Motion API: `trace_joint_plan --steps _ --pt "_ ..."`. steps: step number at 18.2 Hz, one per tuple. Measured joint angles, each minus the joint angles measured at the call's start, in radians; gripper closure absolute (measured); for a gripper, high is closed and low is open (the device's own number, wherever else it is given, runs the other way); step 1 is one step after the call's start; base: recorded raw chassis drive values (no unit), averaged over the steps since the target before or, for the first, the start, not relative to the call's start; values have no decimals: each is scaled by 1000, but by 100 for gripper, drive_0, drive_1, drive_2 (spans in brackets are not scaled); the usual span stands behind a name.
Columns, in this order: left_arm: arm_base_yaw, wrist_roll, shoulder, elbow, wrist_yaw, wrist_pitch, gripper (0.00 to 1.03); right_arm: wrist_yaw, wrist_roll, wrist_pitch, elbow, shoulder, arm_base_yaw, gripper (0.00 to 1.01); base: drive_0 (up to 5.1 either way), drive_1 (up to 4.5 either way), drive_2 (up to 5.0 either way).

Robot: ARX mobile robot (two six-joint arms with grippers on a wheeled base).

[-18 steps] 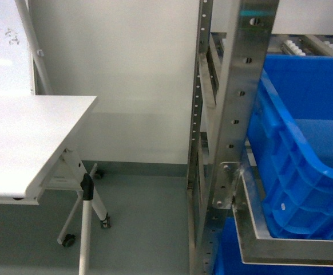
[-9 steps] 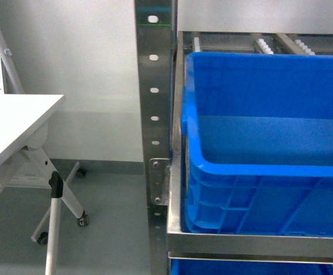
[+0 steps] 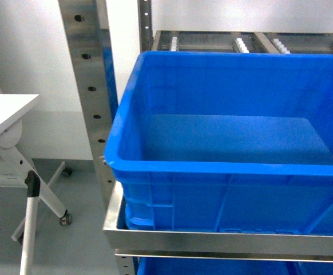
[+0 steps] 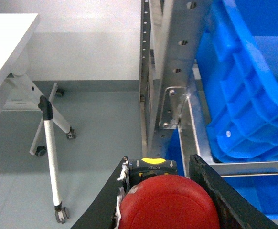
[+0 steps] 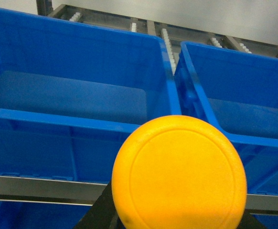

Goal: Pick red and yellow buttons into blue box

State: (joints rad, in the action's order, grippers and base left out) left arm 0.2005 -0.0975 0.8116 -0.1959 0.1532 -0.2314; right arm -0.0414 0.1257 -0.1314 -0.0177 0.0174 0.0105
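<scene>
No text is readable.

You can't see either gripper in the head view, and the blue box [image 3: 224, 166] is cut off at its right edge. The red button [image 4: 170, 207] runs off the left wrist picture's bottom. The yellow button [image 5: 179, 174] hides its own body and the right gripper's fingertips.
</scene>
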Motion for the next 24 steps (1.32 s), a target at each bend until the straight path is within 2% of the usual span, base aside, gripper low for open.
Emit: trace_joint_plan --steps 24 --pt "1 0 0 0 0 -2 72 0 0 0 0 0 0 75 507 -229 -229"
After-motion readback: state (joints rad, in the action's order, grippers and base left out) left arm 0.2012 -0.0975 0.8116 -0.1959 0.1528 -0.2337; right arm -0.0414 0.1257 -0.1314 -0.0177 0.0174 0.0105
